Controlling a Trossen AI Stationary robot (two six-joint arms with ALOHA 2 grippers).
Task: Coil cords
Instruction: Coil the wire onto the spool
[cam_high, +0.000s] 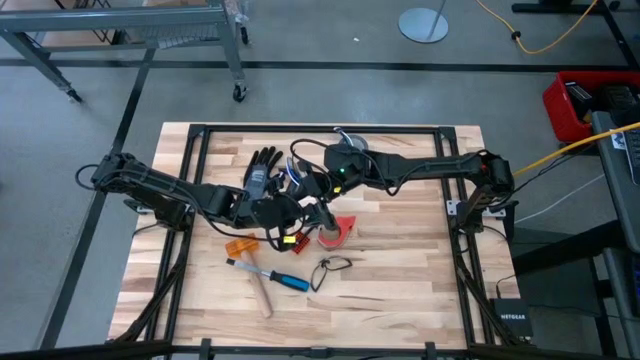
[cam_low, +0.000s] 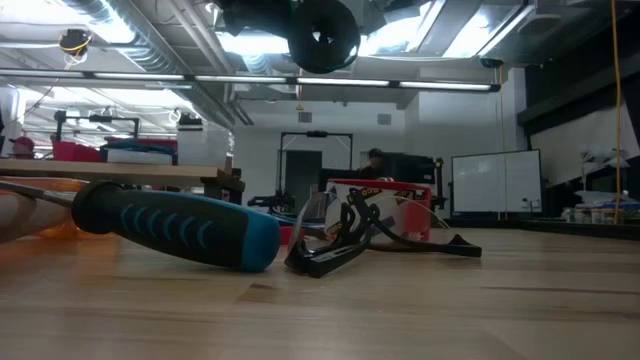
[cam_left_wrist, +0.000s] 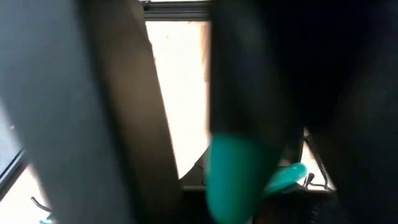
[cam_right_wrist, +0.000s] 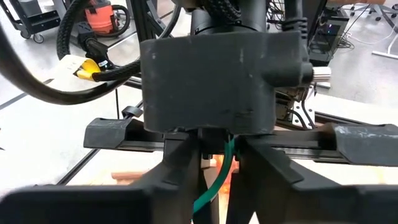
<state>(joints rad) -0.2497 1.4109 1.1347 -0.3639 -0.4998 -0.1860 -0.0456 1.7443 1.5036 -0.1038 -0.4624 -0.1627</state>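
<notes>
Mid-table, just right of the glove (cam_high: 262, 166): left gripper (cam_high: 290, 213) pinched shut on a green-handled tool, right gripper (cam_high: 318, 208) crowding in, grip unclear. Could yank the tool loose.

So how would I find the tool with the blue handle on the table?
Start at the wooden table and look at its near edge, in front of where the two arms meet. The blue-handled tool lies flat there, crossed over a plain wooden stick, beside a pair of black-framed glasses. It is the only thing there with a bright blue grip.
</notes>
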